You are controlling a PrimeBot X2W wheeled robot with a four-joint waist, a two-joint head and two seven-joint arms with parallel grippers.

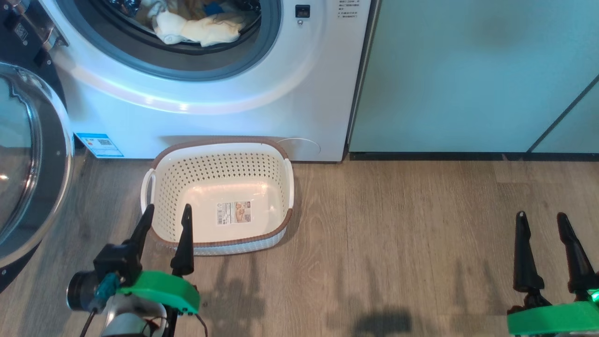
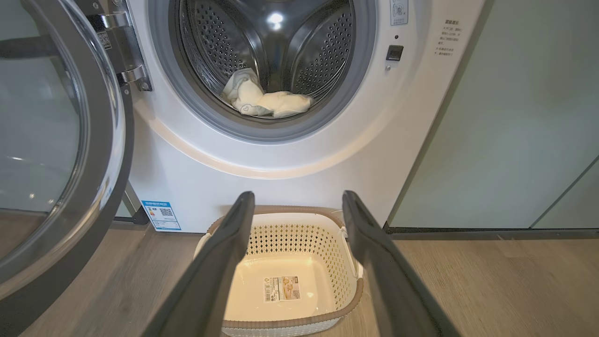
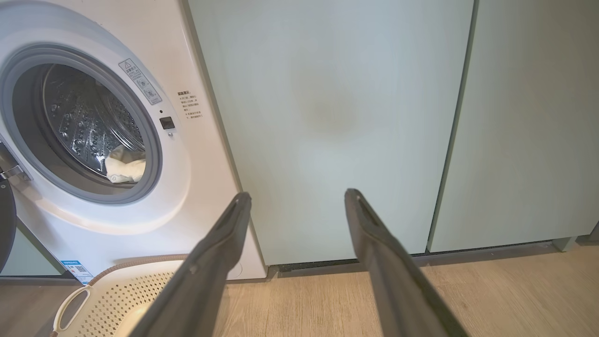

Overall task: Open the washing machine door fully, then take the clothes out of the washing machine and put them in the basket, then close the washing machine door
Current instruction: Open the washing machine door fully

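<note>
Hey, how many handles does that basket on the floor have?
2: the left handle and the right handle, on opposite sides of the basket; none seem hidden.

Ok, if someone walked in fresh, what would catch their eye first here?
The white washing machine stands open, with pale clothes heaped inside it. Its big glass door hangs wide at the left, and an empty cream basket sits on the floor just below the opening.

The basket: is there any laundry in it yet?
No, the basket is bare apart from a sticker on its bottom; the clothes lie inside the washing machine.
</note>
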